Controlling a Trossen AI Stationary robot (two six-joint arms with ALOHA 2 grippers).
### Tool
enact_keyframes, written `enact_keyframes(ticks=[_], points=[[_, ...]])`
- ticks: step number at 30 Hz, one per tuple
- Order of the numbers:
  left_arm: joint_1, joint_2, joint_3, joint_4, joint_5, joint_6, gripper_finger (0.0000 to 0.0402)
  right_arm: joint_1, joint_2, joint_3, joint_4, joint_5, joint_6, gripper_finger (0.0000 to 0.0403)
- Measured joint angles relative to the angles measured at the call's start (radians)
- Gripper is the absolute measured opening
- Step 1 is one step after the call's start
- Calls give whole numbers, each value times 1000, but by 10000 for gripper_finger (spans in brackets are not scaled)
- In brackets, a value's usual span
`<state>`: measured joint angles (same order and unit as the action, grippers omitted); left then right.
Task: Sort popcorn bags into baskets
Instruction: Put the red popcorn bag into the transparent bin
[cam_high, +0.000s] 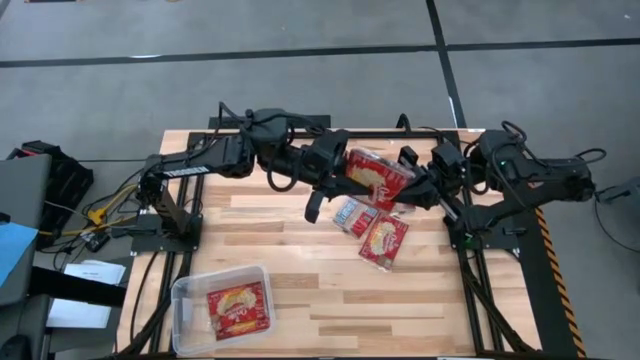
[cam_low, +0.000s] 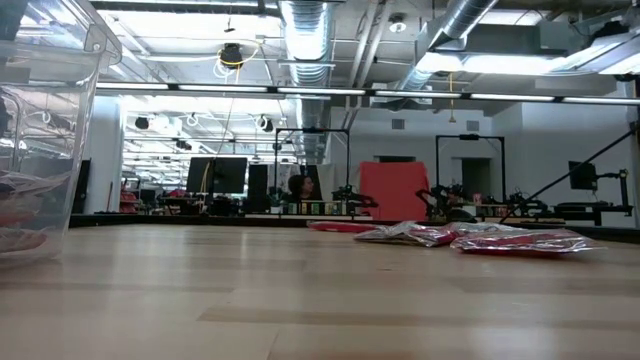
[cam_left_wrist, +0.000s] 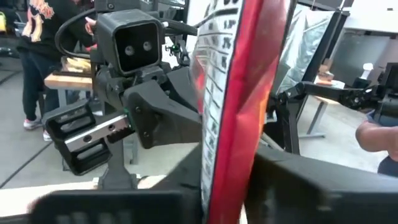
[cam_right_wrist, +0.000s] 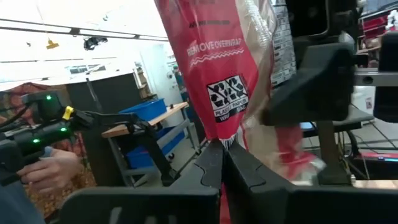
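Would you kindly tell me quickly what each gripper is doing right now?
Left gripper: closed on the raised popcorn bag.
Right gripper: closed on the same popcorn bag, held between both arms above the table.

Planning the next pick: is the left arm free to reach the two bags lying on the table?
Probably not yet: the left gripper is shut on a raised popcorn bag, which the right gripper also pinches. The two loose bags lie uncovered just below.
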<state>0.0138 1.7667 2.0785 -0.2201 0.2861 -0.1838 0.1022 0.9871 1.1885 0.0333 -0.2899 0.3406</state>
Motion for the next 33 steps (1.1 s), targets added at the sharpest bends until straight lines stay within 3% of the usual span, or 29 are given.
enact_keyframes(ticks=[2, 6, 11, 18, 27, 33], points=[[2, -1, 0, -1, 0, 7, 14, -11, 0, 0, -6, -1, 0, 24], [4, -1, 0, -15, -6, 0, 13, -33, -1, 0, -29, -5, 0, 34], [4, -13, 0, -108, -10, -62, 6, -61, -37, -1, -50, 3, -47, 82], [-39, -62, -1, -508, -4, -193, 3, -119, -163, 3, -152, 1, -61, 165], [-301, -72, -1, -1024, 40, -500, 2, -204, -251, 1, -307, 4, -65, 205], [-468, -73, -1, -1155, 14, -707, 2, -237, -256, 1, -369, 4, -79, 194]])
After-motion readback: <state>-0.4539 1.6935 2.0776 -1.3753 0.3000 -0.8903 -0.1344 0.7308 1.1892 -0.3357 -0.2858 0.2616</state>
